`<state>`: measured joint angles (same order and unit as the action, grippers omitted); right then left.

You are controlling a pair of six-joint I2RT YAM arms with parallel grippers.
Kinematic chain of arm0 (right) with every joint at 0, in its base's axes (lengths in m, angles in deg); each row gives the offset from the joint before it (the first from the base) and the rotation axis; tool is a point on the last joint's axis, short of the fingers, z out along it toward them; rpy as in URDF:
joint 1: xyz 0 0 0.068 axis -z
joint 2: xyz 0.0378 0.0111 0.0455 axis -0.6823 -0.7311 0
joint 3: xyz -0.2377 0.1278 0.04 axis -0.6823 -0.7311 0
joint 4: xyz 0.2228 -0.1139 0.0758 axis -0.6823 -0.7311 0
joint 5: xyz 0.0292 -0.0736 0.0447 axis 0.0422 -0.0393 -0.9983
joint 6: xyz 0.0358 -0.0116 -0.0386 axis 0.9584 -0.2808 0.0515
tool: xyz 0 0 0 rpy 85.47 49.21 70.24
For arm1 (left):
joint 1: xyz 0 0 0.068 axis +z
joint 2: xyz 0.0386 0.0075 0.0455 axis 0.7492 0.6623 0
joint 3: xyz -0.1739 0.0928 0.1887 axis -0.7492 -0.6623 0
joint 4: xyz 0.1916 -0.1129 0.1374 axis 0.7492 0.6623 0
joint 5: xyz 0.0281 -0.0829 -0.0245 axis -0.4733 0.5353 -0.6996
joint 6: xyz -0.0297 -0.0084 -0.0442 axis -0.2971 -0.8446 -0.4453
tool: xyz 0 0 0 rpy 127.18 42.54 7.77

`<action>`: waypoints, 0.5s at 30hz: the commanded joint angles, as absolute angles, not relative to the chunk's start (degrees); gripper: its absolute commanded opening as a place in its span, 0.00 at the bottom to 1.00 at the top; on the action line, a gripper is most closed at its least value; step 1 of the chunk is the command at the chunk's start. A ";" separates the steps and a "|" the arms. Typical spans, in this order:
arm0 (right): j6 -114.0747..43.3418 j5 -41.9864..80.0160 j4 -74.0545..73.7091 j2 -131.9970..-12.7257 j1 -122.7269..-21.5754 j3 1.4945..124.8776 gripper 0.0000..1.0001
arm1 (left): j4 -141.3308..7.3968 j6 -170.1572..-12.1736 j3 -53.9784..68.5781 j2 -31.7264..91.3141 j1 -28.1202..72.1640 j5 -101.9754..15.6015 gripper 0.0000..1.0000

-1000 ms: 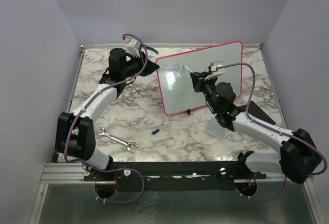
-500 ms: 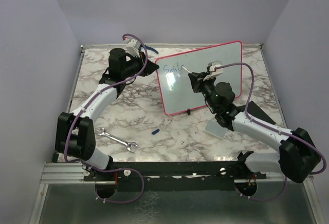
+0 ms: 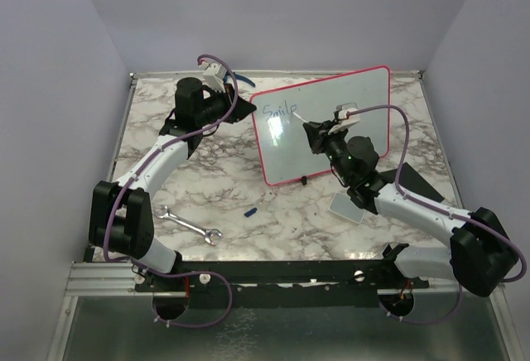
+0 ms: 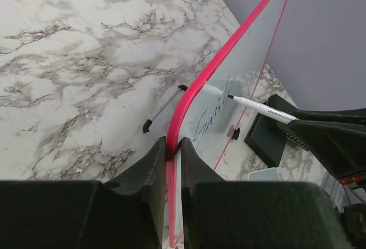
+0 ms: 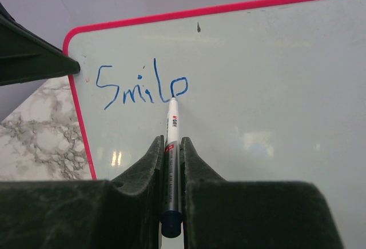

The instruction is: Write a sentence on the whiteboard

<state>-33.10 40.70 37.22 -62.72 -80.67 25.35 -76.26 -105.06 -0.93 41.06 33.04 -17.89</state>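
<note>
The whiteboard (image 3: 364, 96) stands upright on the marble table, its red-pink frame showing in the left wrist view (image 4: 229, 49) and its face in the right wrist view (image 5: 274, 60). Blue letters of the sentence (image 5: 140, 89), reading about "Smile", sit at its upper left (image 3: 277, 111). My left gripper (image 3: 245, 106) is shut on the board's left edge (image 4: 173, 142). My right gripper (image 3: 313, 127) is shut (image 5: 171, 140) on a white marker (image 5: 171, 123). The marker's tip touches the board at the last letter.
A wrench (image 3: 189, 224), a small blue cap (image 3: 251, 210) and a small grey pad (image 3: 347, 207) lie on the table in front of the board. A black wedge-shaped stand (image 3: 418, 180) sits at the right. Walls close in the left, right and back.
The marker tip has moved slightly down the board and the writing has grown by a looped letter. The left gripper and the board have not moved.
</note>
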 commanded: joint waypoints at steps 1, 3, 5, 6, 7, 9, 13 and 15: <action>-32.86 42.07 34.54 -62.43 -80.29 23.46 0.00 | -78.01 -104.65 -0.88 39.16 32.87 -17.37 0.06; -32.94 43.15 34.46 -62.23 -80.28 23.42 0.00 | -78.00 -104.63 -0.89 39.20 32.88 -17.39 0.06; -32.72 44.62 34.37 -62.30 -80.23 23.54 0.00 | -78.04 -104.63 -0.93 39.19 32.88 -17.35 0.06; -32.69 45.20 34.29 -62.22 -80.28 23.70 0.00 | -77.97 -104.63 -0.97 39.20 32.81 -17.37 0.06; -32.69 45.64 34.12 -62.04 -80.29 23.76 0.00 | -77.96 -104.63 -0.97 39.20 32.86 -17.35 0.06; -32.71 46.55 34.00 -61.95 -80.29 23.89 0.00 | -78.04 -104.63 -0.96 39.13 32.88 -17.39 0.06; -33.08 47.46 33.82 -61.90 -80.29 24.33 0.00 | -78.03 -104.63 -0.95 39.18 32.87 -17.42 0.06; -33.29 47.74 33.82 -61.87 -80.29 24.43 0.00 | -78.04 -104.66 -0.97 39.13 32.83 -17.35 0.06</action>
